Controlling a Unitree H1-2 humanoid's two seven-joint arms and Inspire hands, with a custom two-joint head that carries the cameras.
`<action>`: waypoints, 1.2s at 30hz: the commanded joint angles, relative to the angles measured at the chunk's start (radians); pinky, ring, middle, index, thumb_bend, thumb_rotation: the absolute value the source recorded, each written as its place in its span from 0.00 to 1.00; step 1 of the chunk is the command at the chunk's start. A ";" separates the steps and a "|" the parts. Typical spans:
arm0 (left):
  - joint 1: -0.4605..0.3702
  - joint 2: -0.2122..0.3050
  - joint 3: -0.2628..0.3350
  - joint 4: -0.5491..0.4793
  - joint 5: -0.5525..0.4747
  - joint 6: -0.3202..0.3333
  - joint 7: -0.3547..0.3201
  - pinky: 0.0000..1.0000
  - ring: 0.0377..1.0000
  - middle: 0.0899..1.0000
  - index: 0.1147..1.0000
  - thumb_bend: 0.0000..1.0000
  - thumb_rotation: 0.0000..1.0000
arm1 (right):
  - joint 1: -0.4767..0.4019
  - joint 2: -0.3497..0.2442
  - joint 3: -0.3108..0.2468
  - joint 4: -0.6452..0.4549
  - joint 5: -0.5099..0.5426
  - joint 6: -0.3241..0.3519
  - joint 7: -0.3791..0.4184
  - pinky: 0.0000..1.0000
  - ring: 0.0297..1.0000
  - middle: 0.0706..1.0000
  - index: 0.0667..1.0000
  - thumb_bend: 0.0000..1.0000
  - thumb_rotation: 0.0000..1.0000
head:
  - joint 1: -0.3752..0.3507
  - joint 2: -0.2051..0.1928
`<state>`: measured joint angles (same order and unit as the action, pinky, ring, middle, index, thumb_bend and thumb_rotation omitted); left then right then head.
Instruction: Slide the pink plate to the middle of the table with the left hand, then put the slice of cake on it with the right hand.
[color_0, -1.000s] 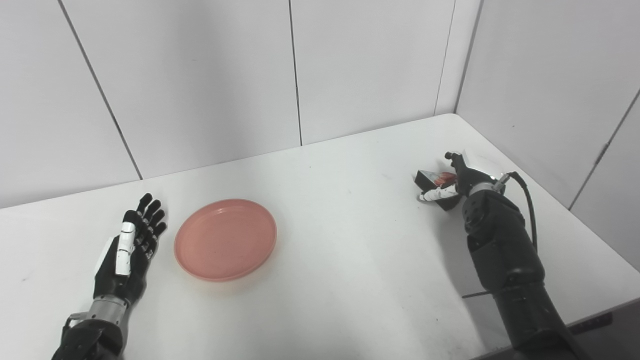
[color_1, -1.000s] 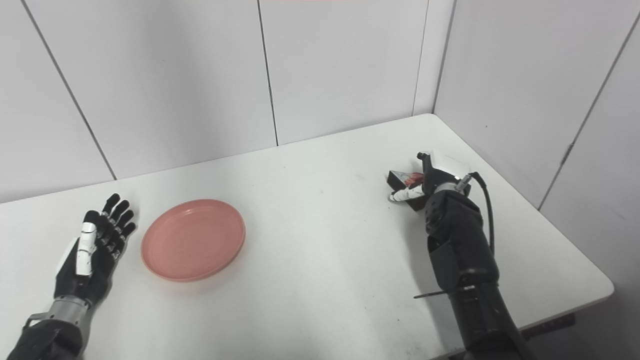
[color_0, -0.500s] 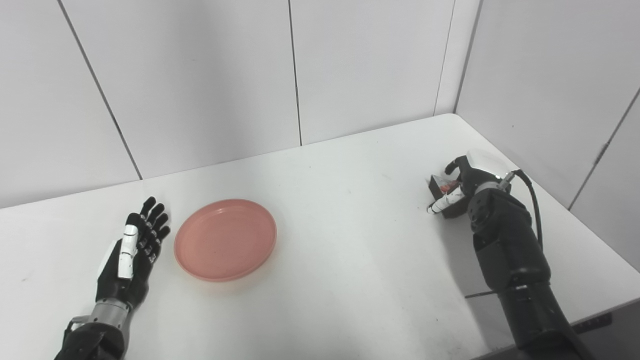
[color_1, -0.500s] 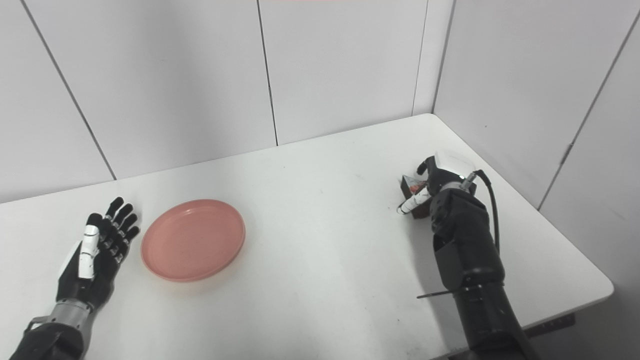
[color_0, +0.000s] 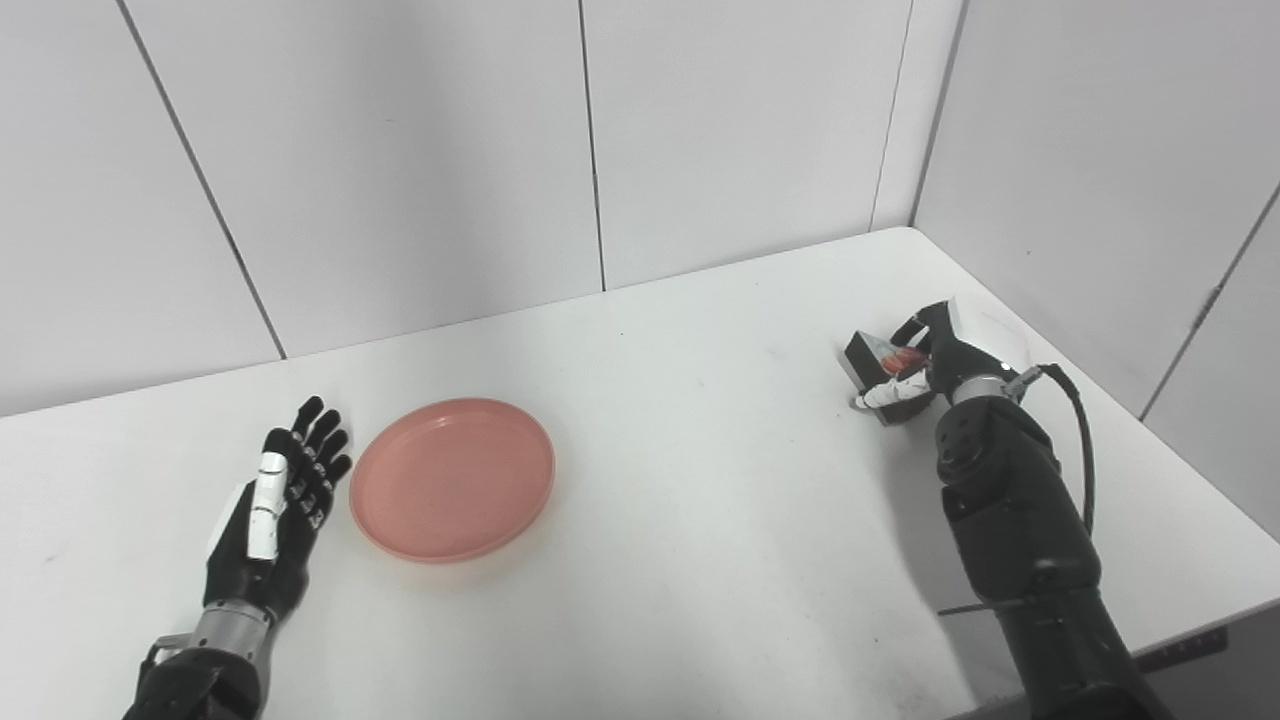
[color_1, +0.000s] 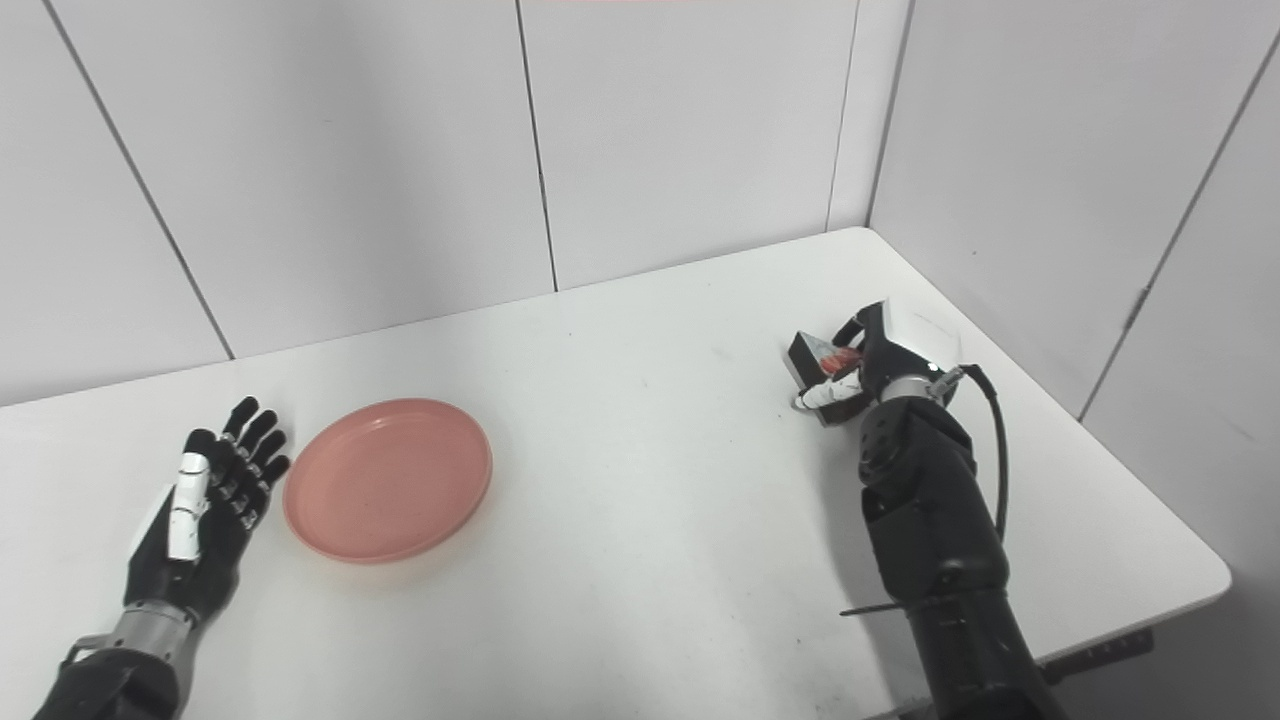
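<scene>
A round pink plate (color_0: 452, 478) lies flat on the white table (color_0: 700, 500), left of its middle. My left hand (color_0: 275, 500) rests open on the table just beside the plate's left rim, fingers straight and pointing away from me. At the right side my right hand (color_0: 925, 355) is shut on the slice of cake (color_0: 875, 358), a dark wedge with a red and white top. The cake is tilted in the grasp and looks lifted slightly off the table; part of it is hidden behind the hand.
White wall panels close off the back and right of the table. The table's right edge (color_1: 1150, 480) and front right corner lie close to my right arm. A black cable (color_1: 995, 440) loops off the right wrist.
My left hand has crept right and slightly back, nearer the plate's rim. The right hand has turned and tilted the cake in its grasp. The plate has stayed put.
</scene>
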<state>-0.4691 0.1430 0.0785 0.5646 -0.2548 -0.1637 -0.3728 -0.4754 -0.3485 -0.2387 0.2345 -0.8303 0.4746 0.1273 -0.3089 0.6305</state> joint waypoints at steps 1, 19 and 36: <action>0.001 -0.021 -0.013 -0.043 0.013 0.012 0.022 1.00 1.00 1.00 1.00 0.68 1.00 | -0.037 -0.043 0.004 -0.064 0.048 -0.022 -0.047 0.34 0.40 0.44 0.45 0.53 0.00 | 0.008 0.000; 0.021 -0.107 -0.072 -0.119 0.118 0.059 0.157 1.00 1.00 1.00 1.00 0.71 1.00 | -0.011 -0.118 0.151 -0.158 0.249 -0.134 -0.090 0.30 0.34 0.42 0.47 0.52 0.00 | 0.252 0.020; -0.001 -0.150 -0.095 -0.086 0.131 0.024 0.177 1.00 1.00 1.00 1.00 0.70 1.00 | 0.008 -0.081 0.262 -0.267 0.383 -0.159 -0.025 0.31 0.35 0.40 0.49 0.52 0.00 | 0.282 0.020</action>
<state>-0.4323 0.0129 -0.0051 0.4700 -0.1315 -0.1075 -0.1956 -0.4401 -0.4236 0.0211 0.0108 -0.4572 0.3759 0.1056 -0.0276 0.6504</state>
